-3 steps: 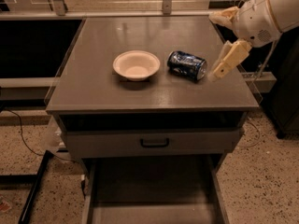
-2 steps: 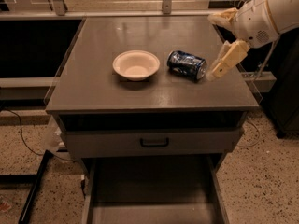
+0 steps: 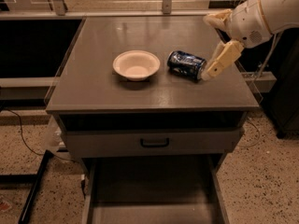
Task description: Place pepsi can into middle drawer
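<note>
The pepsi can (image 3: 186, 65) lies on its side on the gray cabinet top (image 3: 140, 92), right of the cream bowl. My gripper (image 3: 208, 46) is near the can's right end, well above the top, and it is open and empty. One cream finger (image 3: 222, 59) slants down toward the can's right end. The other finger (image 3: 217, 18) sits farther back. The middle drawer (image 3: 154, 190) is pulled out at the bottom of the view, and its flat gray floor is bare.
A cream round bowl (image 3: 136, 64) stands on the top, left of the can. A shut gray drawer front with a black handle (image 3: 154, 143) sits above the open drawer. A black cable (image 3: 21, 134) lies on the speckled floor at the left.
</note>
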Controlling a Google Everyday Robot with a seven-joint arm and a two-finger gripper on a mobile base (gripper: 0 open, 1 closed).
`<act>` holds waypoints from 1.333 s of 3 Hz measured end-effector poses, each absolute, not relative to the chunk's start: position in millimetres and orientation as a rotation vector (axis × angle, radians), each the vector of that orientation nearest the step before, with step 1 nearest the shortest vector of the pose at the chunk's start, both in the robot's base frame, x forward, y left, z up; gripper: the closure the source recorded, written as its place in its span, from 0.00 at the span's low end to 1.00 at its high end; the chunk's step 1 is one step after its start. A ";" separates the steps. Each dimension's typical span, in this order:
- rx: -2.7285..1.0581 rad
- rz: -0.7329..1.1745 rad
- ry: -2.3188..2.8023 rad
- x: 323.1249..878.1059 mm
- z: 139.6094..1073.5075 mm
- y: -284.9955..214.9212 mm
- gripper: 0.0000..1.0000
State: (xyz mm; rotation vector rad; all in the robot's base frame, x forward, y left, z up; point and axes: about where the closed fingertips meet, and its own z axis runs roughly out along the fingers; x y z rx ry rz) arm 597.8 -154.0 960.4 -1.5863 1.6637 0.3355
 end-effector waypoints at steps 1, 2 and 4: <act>-1.577 0.351 1.730 624.9 930.0 -146.3 0.00; -1.564 0.363 1.820 650.1 899.1 -143.4 0.00; -1.516 0.311 1.950 681.6 867.2 -147.9 0.00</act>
